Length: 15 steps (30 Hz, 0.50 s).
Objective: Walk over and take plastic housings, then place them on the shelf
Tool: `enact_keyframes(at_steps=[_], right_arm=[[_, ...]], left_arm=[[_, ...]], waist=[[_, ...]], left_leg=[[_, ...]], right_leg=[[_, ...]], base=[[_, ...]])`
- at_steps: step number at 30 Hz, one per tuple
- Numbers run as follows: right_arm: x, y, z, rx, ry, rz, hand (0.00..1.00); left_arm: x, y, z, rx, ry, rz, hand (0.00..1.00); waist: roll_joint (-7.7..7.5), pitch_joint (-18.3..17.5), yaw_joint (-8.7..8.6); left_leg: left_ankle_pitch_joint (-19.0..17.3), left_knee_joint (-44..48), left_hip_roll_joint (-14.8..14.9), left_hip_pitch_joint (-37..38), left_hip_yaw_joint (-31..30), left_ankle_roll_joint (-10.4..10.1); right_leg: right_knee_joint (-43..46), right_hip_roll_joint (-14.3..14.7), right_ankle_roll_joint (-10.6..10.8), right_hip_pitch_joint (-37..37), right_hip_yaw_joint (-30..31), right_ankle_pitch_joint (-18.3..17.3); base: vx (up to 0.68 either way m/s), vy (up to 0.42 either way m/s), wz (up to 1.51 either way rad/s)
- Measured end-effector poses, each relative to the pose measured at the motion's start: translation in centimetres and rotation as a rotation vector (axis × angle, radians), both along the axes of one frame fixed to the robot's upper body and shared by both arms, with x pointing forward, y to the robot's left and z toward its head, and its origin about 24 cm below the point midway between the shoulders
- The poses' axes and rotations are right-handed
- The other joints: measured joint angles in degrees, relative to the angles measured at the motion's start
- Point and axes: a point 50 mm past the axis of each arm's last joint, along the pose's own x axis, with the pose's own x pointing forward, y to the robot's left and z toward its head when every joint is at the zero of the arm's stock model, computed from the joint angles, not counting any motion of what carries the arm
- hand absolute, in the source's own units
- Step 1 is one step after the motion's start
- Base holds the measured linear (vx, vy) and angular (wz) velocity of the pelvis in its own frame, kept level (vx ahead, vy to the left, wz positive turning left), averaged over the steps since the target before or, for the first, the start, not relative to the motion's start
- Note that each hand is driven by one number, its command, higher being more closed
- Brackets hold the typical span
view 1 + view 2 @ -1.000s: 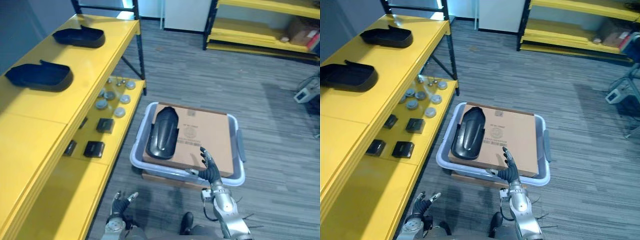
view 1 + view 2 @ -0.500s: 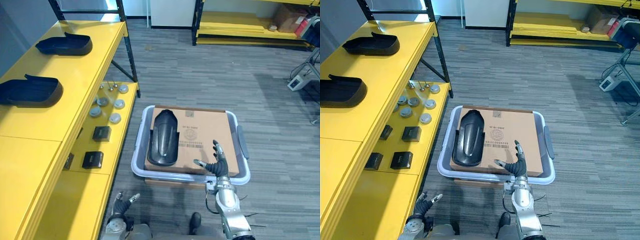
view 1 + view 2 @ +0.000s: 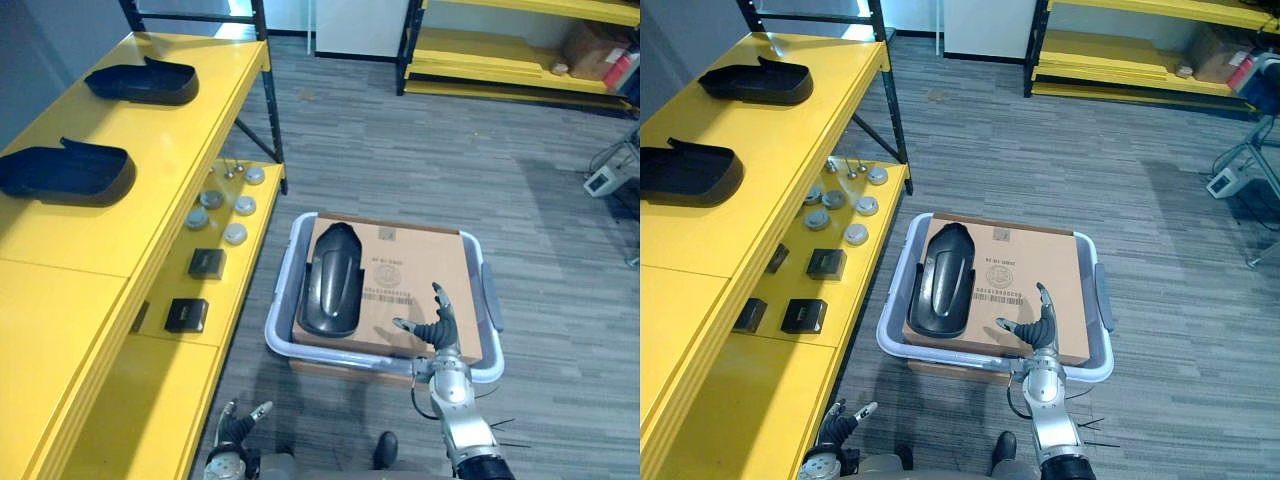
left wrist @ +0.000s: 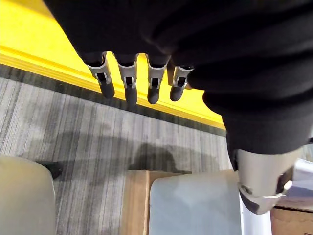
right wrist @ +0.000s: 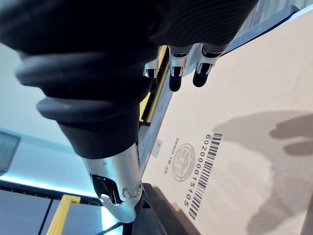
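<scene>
Note for your log: the right hand (image 3: pixel 437 328) wears a dark ribbed cover (image 5: pixel 93 58) over its back and wrist. From it come silver fingers (image 5: pixel 174 68) with dark rounded tips and a silver thumb (image 5: pixel 115 186) with a small dark recess in its shell. Behind the wrist, the forearm (image 3: pixel 458 415) is a smooth silver-grey tube. The left hand (image 3: pixel 237 428) is built the same: black cover, slotted silver fingers with dark tips, and a silver-grey thumb set apart from them.
</scene>
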Motion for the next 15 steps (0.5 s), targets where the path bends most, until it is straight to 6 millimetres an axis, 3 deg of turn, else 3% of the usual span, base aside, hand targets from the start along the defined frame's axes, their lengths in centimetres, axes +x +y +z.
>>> enact_keyframes(at_steps=[8, 10, 15], right_arm=[[4.3, 0.5, 1.5, -0.037, -0.004, -0.028, 0.00], [4.6, 0.5, 1.6, -0.041, -0.001, -0.043, 0.00], [6.2, -0.3, 1.9, -0.032, 0.033, -0.123, 0.00]], left_arm=[[0.8, 0.5, 0.6, -0.004, -0.053, 0.038, 0.00], [0.9, 0.6, 0.6, -0.005, -0.055, 0.045, 0.00], [2.5, 0.5, 1.3, -0.006, -0.109, 0.053, 0.00]], waist=[[-2.39, 1.6, 1.85], [-2.42, 1.8, 1.95], [-2.73, 4.7, 4.47]], left_leg=[[2.4, -1.3, -1.5, -3.4, -3.6, 0.4], [2.5, -1.1, -1.8, -3.9, -4.1, 0.5], [2.9, -0.5, -2.6, -6.3, -4.3, 0.9]], right_leg=[[0.0, -1.2, 0.0, -2.0, -3.0, 0.7], [0.0, -1.5, 0.0, -2.1, -3.4, 0.7], [0.0, -2.1, 0.1, -4.1, -3.3, 1.5]], base=[[-0.05, 0.010, 0.24], [-0.03, 0.017, 0.18], [-0.05, 0.030, 0.03]])
